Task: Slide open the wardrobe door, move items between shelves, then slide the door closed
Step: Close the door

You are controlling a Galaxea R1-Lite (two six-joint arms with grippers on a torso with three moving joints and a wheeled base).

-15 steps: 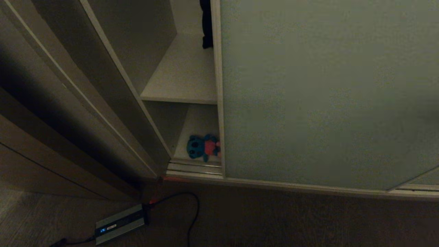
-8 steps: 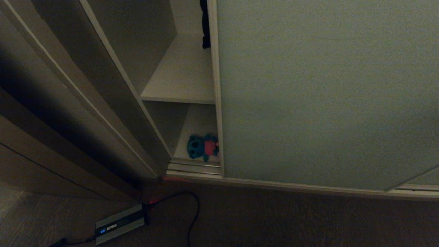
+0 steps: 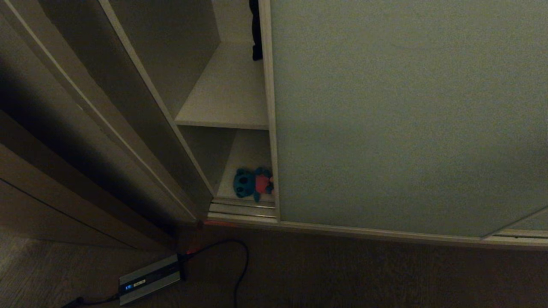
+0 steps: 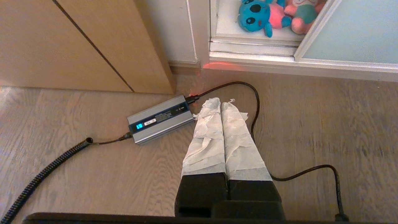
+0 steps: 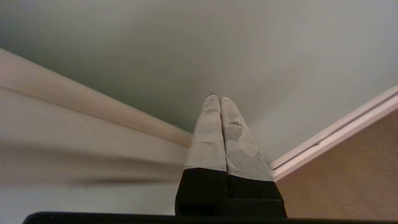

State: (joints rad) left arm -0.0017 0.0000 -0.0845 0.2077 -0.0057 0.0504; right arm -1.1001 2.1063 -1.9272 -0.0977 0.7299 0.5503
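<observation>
Setting: a domestic room, most likely a bedroom, though the dim head view limits certainty. Evidence: a built-in wardrobe with a sliding wardrobe door (image 3: pixel 406 119) in a slim pale frame, off-white shelves (image 3: pixel 227 98) inside, and a ribbed floor track (image 3: pixel 242 208). Two plush toys (image 4: pixel 273 15) sit on the lowest board. Wood-grain panels (image 4: pixel 62 43) adjoin wood-effect flooring (image 4: pixel 326 124), where a grey power adapter (image 4: pixel 160 119) with cable lies.

Ahead of the left gripper's (image 4: pixel 220 101) white-taped fingers, a teal-blue toy (image 4: pixel 253 14) is wearing pink beside a pink toy (image 4: pixel 303 14) wearing teal; the right gripper (image 5: pixel 217 97) is facing the grey-green door (image 5: pixel 199 46).
</observation>
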